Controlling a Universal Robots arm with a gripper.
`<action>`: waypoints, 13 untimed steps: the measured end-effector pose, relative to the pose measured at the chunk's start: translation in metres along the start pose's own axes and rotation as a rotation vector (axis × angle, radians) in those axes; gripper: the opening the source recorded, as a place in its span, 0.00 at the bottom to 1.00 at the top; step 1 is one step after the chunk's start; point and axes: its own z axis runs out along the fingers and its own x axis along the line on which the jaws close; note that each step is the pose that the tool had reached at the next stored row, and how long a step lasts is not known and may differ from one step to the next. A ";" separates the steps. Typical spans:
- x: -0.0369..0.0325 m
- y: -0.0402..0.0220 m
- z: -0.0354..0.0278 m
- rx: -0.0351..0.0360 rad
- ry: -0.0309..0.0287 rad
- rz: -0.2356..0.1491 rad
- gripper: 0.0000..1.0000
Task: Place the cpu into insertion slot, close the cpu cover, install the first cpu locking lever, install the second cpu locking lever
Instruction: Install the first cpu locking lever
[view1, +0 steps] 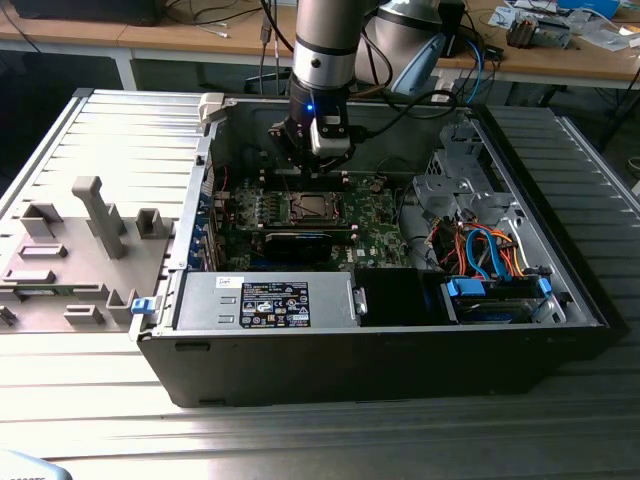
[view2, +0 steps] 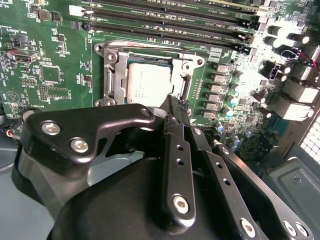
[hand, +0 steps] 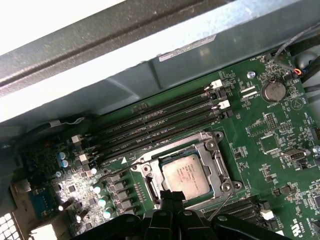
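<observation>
An open computer case (view1: 380, 340) lies on a ribbed metal surface (view1: 100, 150), the green motherboard (hand: 270, 135) bared inside it. The robot arm (view1: 325, 50) reaches down into the case, its gripper (view2: 175, 107) poised just above the insertion slot (hand: 220, 165), jaws pressed together with nothing between them. In both wrist views the cpu (hand: 186, 175) sits flat inside the slot, silvery top up, the cpu cover (view2: 114, 75) lying down around it. Long black memory slots (hand: 160, 122) run just beside the slot.
</observation>
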 end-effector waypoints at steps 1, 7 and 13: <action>-0.0001 0.0000 0.0000 0.0001 0.0000 -0.001 0.11; -0.0003 0.0001 0.0000 0.0003 -0.0003 -0.005 0.11; -0.0004 0.0001 0.0000 0.0010 -0.0006 -0.016 0.11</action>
